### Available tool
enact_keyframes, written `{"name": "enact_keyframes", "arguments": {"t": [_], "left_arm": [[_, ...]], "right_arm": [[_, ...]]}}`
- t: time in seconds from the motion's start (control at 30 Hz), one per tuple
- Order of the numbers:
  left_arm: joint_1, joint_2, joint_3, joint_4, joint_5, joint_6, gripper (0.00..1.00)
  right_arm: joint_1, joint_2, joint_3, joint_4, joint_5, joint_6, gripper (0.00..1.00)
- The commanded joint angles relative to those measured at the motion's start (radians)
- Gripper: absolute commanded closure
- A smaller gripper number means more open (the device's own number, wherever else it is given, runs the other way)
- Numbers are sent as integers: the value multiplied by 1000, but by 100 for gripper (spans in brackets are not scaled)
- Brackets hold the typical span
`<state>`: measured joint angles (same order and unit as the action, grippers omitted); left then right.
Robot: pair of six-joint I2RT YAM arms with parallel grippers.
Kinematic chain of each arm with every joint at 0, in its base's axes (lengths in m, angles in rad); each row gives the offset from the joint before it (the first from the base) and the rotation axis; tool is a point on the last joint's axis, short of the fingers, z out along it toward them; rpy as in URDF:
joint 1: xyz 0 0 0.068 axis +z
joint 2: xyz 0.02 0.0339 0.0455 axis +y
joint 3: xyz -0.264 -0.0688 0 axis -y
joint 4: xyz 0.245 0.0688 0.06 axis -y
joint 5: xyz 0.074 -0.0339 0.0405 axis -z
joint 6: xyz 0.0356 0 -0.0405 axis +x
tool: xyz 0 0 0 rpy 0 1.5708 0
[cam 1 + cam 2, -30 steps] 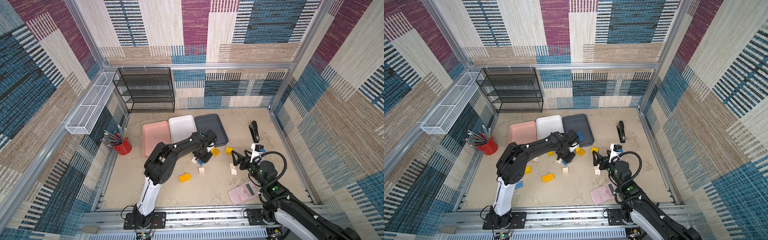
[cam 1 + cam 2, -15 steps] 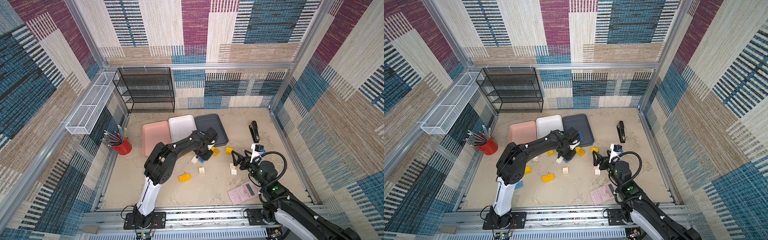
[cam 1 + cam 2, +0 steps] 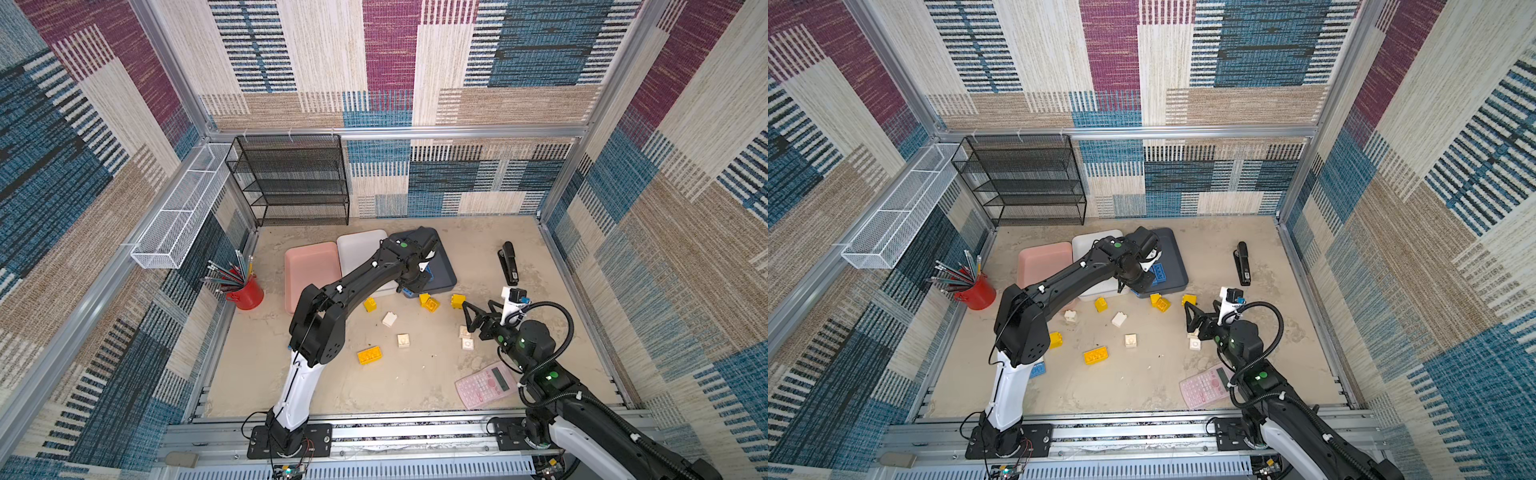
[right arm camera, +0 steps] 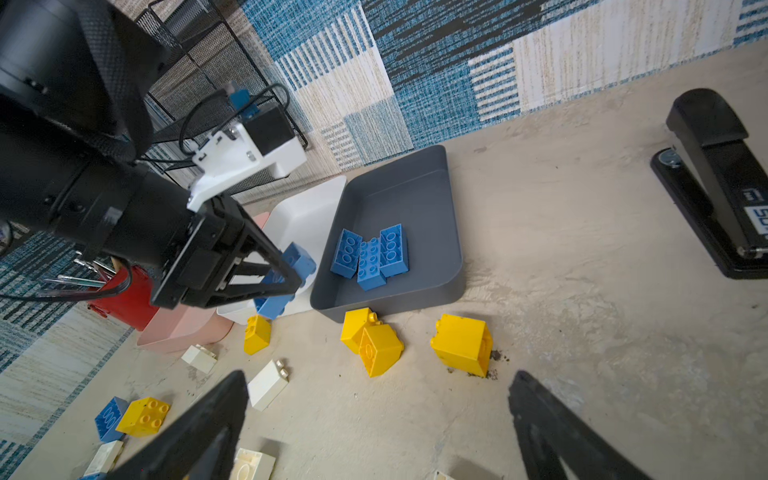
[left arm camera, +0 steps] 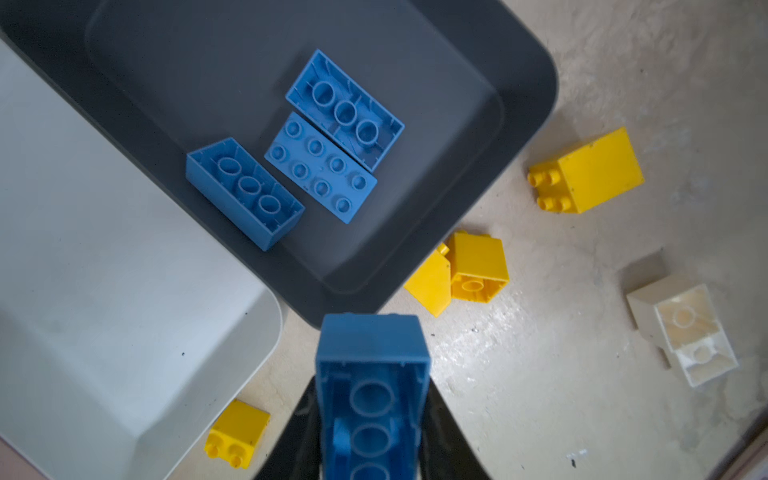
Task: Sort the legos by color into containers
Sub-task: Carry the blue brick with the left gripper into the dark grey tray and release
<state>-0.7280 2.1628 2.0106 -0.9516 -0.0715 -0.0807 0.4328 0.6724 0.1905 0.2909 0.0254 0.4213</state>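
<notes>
Walled in by woven patchwork panels, above a gritty beige bench [image 3: 415,390]. Clamped narrow in the left tool [image 5: 370,419]: a long blue brick [image 5: 371,365], hollow underside toward the wrist camera, at lower centre of the left wrist view. Raised, with its far end about level with the near corner of the dark grey tray [image 5: 519,95], beside the white tray [image 5: 104,270]. Lying side by side mid-tray: three blue bricks [image 5: 322,166], touching. Spread wide and empty at lower right in a top view: the right tool [image 3: 478,306], near the cream cubes [image 3: 467,344].

Risky to release here. Likely to fall outside the rim, or to clip it and bounce among the yellow bricks [image 5: 478,266] just beside that corner. Also liable, if dropped from too high, to strike the three blues and skip back out. Safer carried further over the tray floor first.
</notes>
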Motion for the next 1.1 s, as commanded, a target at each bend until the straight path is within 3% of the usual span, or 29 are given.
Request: {"name": "enact_keyframes", "arguments": {"t": [0.0,0.53,0.73,1.07], "left_arm": [[23,47,91,-49,36,-89,72],[120,325,496,-33,132,-362,71],[155,398,567,-21,111,-465,70],[165,433,572,27,137,-486,65]], "right_arm": [[1,-8,9,-20,-20,12,1],[0,-31,24,-98,-40,20,1],[1,9,35,-85,-52,26,1],[0,26,51,-94,-55,17,1]]}}
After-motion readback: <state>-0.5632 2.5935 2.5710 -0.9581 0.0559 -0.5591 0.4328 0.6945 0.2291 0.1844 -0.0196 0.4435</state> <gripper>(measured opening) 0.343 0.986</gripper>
